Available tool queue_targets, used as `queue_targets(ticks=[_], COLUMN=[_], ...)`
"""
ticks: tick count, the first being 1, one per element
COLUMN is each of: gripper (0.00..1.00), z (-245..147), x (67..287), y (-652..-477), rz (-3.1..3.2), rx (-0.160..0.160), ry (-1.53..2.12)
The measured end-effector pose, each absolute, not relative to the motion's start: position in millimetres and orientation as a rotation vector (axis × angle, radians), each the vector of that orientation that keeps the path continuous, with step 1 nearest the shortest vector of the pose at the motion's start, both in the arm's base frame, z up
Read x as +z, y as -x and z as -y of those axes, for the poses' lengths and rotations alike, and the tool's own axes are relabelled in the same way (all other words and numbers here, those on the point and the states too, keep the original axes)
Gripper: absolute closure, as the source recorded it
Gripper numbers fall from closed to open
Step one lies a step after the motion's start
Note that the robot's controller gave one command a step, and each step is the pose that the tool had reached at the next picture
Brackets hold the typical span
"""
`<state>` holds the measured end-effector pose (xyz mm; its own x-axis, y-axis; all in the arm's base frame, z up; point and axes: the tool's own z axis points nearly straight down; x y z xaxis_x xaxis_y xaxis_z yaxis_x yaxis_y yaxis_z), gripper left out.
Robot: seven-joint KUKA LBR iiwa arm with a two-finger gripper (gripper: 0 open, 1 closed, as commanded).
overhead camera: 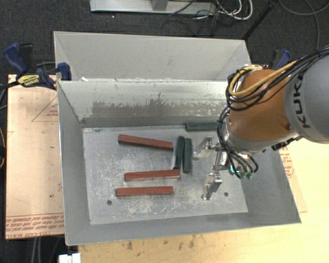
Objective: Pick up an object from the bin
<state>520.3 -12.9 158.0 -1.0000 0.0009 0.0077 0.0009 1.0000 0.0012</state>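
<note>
My gripper (208,169) hangs over the right part of the bin floor, open, with nothing between its two fingers. One fingertip (204,147) lies toward the back, the other (210,190) toward the front. Just left of it a pair of dark green bars (183,153) lie side by side, running front to back, a little apart from the back fingertip. Further left lies a reddish-brown bar (152,175), its right end below the green pair.
Two more reddish-brown bars lie on the floor, one at the back left (145,142) and one at the front (145,191). Another dark green bar (201,126) rests against the foot of the back wall. The arm's orange cover and cables hang over the bin's right side.
</note>
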Motion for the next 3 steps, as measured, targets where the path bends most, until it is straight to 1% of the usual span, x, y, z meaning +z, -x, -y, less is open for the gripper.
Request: queue_targets(ticks=[1,2,3], gripper=[0.00,1.00,1.00], z=[13,-33,-33], x=[162,84,84], y=[-522.1,-556.3,-556.3], rz=[3.142,3.175,3.175], rx=[-0.001,-0.005,-0.005], ry=[0.001,0.085,0.085])
